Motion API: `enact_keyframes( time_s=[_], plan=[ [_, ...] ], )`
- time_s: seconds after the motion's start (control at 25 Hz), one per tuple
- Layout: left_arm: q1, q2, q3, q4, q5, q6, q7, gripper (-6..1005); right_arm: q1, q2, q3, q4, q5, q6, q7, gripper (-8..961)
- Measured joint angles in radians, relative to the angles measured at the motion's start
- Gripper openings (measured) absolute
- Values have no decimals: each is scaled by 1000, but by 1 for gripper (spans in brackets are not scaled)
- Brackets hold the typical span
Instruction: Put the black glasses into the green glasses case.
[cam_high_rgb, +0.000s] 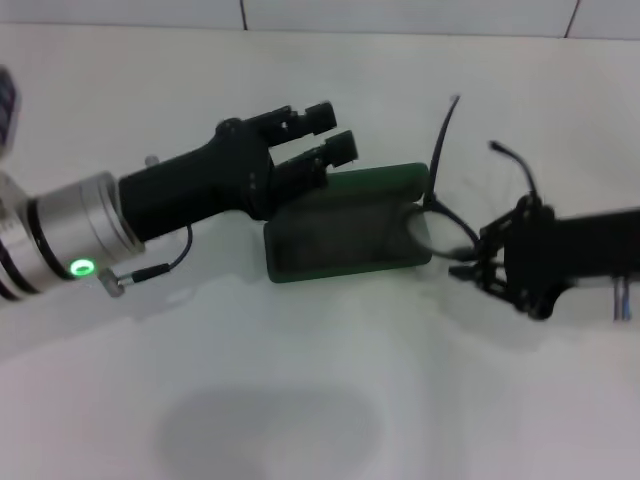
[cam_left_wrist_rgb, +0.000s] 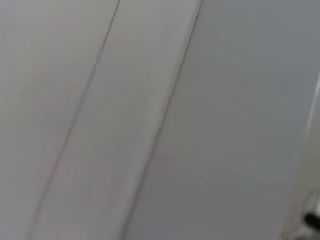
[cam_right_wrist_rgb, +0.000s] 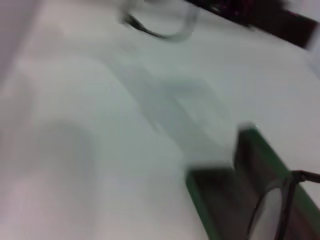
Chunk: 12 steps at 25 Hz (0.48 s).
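1. I see the green glasses case (cam_high_rgb: 345, 228) lying open on the white table (cam_high_rgb: 300, 400), its lid raised at the far side and its dark tray facing up.
2. My left gripper (cam_high_rgb: 318, 135) reaches in from the left and sits at the far left corner of the case, by the raised lid. Its two fingers (cam_high_rgb: 322, 114) stand apart with a gap between them and hold nothing.
3. My right gripper (cam_high_rgb: 478, 262) comes in from the right, just beside the right end of the case. It is clamped on the black glasses (cam_high_rgb: 450, 215) at the frame front.
4. The glasses hang over the right end of the case: one lens sits above the tray's right edge, and both temple arms stick up and away from the table.
5. In the right wrist view, a lens of the glasses (cam_right_wrist_rgb: 272, 210) lies above the open case (cam_right_wrist_rgb: 240, 185).
6. The left wrist view shows only a pale seamed surface.
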<state>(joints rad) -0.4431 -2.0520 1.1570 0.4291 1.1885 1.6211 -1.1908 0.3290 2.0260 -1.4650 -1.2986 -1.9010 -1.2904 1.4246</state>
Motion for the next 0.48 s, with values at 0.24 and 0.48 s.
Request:
enact_keyframes(
  time_s=[0.24, 0.48],
  plan=[
    [-70, 19, 5, 16, 51, 67, -160, 505, -37, -6, 35, 258, 289, -15, -395, 95],
    [-191, 19, 6, 10, 196, 75, -342, 505, -30, -5, 37, 487, 533, -62, -784, 94]
  ],
)
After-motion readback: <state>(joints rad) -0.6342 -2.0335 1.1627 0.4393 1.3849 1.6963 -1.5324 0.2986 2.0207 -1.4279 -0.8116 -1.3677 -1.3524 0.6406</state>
